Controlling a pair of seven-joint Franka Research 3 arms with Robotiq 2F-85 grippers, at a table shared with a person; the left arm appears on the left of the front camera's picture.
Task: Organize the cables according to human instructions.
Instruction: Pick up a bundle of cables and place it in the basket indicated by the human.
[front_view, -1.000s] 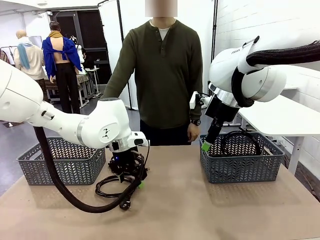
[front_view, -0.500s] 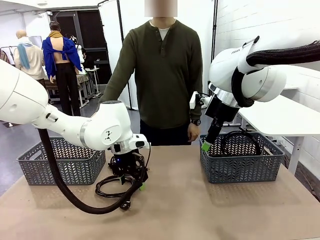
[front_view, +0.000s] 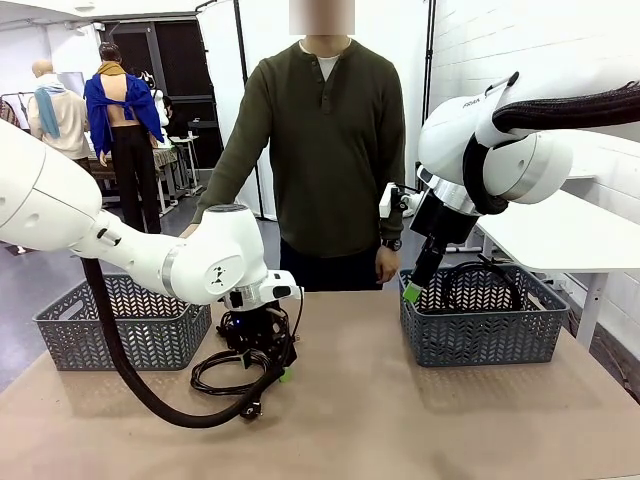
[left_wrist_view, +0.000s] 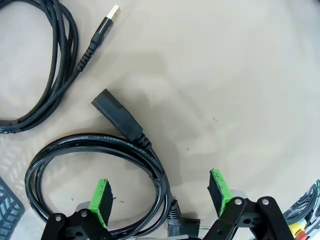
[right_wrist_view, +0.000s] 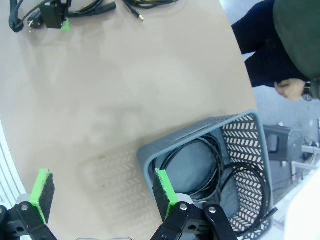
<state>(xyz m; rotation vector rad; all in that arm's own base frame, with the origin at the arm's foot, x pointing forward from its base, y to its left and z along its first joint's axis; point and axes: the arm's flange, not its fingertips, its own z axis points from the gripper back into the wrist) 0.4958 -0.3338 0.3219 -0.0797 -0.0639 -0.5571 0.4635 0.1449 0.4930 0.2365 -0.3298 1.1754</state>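
Observation:
A coiled black power cord (left_wrist_view: 75, 150), one of the cables, lies on the tan table with its plug end (left_wrist_view: 117, 115) pointing up-left. My left gripper (left_wrist_view: 160, 192) hangs open just above it, with one side of the coil running between the green pads (left_wrist_view: 102, 200). In the front view this gripper (front_view: 268, 365) sits low over the coil (front_view: 215, 378) at the left of the table. More coiled cables (right_wrist_view: 220, 175) lie in the right basket (right_wrist_view: 145, 160). My right gripper (right_wrist_view: 103, 190) is open and empty above that basket's near-left corner (front_view: 412, 290).
A braided black USB cable (left_wrist_view: 60, 65) lies beside the coil. A grey basket (front_view: 120, 335) stands at the left, another (front_view: 480, 335) at the right. The person stands at the far edge, one hand (front_view: 386, 265) hanging by the right basket.
My left arm has shifted a little to the right and its gripper has sunk slightly over the coil. The right arm and the person have not moved.

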